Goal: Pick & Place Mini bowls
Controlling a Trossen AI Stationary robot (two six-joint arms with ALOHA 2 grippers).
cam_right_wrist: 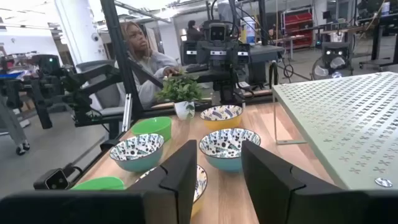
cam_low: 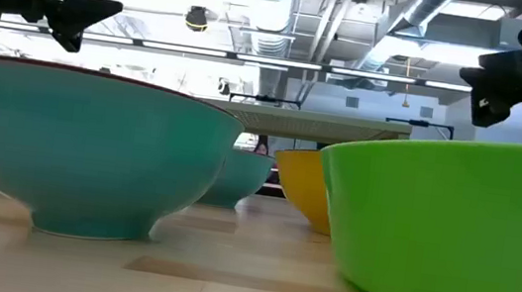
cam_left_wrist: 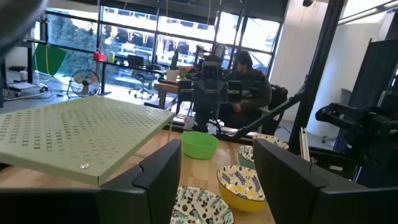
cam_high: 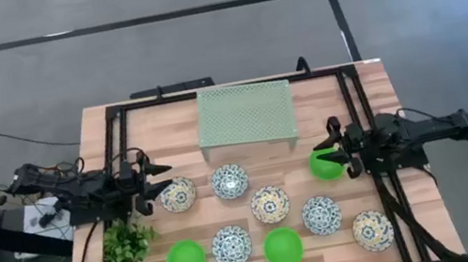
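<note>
High view: nine mini bowls [cam_high: 270, 204] sit spread across the front half of the bench [cam_high: 372, 98], none on the pale green rack [cam_high: 245, 118] at the back edge. The left gripper [cam_high: 157, 170] hovers by the left edge, jaws parted and empty, beside a patterned bowl [cam_high: 177, 195]. The right gripper [cam_high: 335, 144] hangs open over the green bowl [cam_high: 324, 164] near the right edge. A plant [cam_high: 128, 243] stands at the front left corner.

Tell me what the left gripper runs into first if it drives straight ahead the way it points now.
Probably the right gripper, straight across the bench from the open left gripper. The left gripper seems to sit above table height, so it should pass over the bowls.
</note>
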